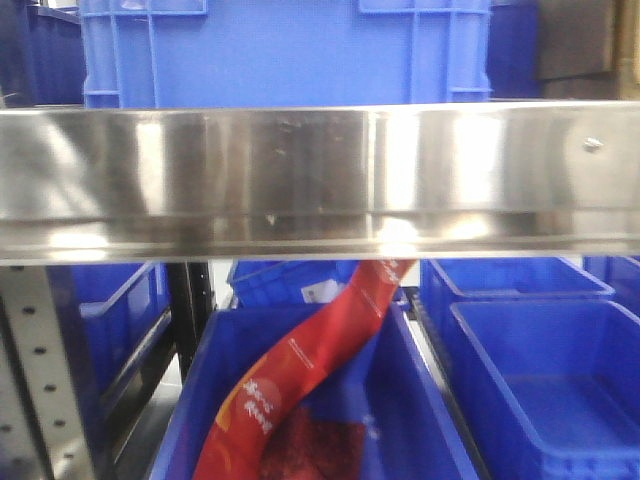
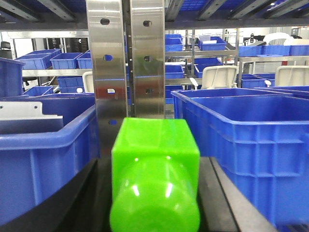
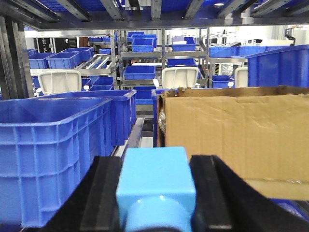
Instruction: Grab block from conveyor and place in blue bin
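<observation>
Green block, light blue block cropped at bottom; red packet top behind rail.

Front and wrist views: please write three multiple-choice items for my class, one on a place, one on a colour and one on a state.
1. Where is the red packet in the front view?
A. Below the steel rail, hanging into a blue bin
B. Lying on top of the rail
C. On the floor

2. What colour is the block in the left gripper?
A. Red
B. Green
C. Yellow

3. What state is the right gripper in?
A. Open and empty
B. Out of view
C. Shut on a light blue block

Answers:
1 A: the packet droops from under the rail into the bin.
2 B: the left wrist view shows a green block between the fingers.
3 C: black fingers sit against both sides of the block.
</observation>
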